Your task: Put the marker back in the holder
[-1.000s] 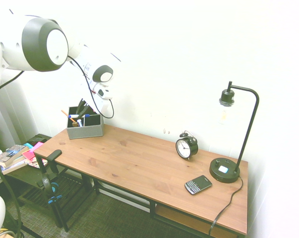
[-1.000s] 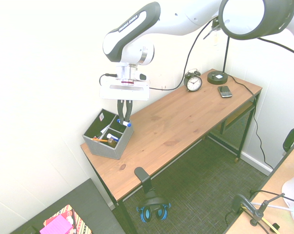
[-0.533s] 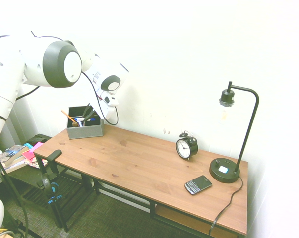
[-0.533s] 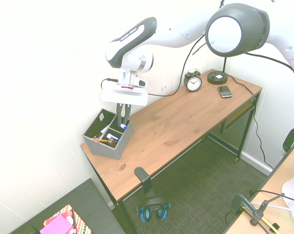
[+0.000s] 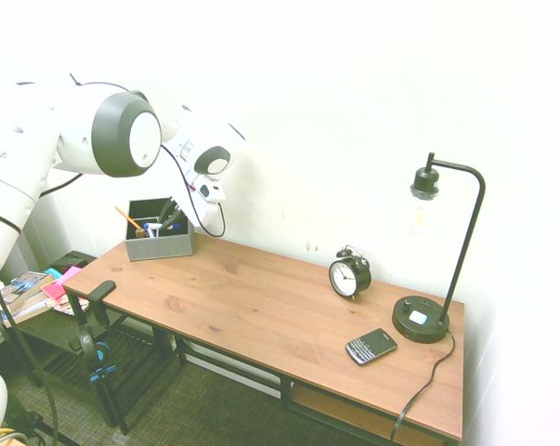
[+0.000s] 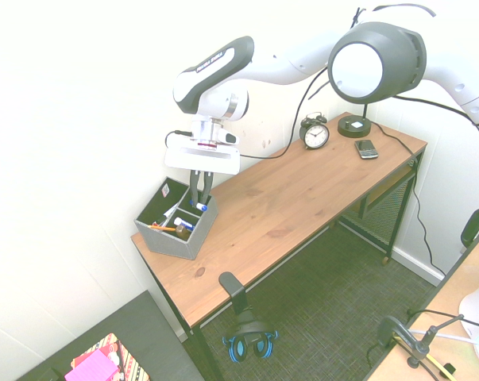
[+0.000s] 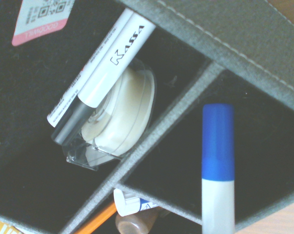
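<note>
The robot's gripper [image 6: 199,204] is closed on the blue-capped white marker [image 7: 218,146], which sits at the opening of a compartment in the grey holder [image 6: 168,243]; carrying looks done, with only lowering and letting go apparently left

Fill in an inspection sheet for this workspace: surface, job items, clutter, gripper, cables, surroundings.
Surface: wooden desk, wood grain and knots visible, no spill seen.
Job's things: blue-capped marker in the gripper, its fingers closed on it, at the grey holder, which stands at one end of the desk.
Clutter: orange pencil, a second blue-and-white item and a tape roll in the holder; alarm clock and phone on the desk.
Cables: lamp cord runs across the desk to its front edge.
Surroundings: headphones hang at the desk's front edge; pale wall behind.
</note>
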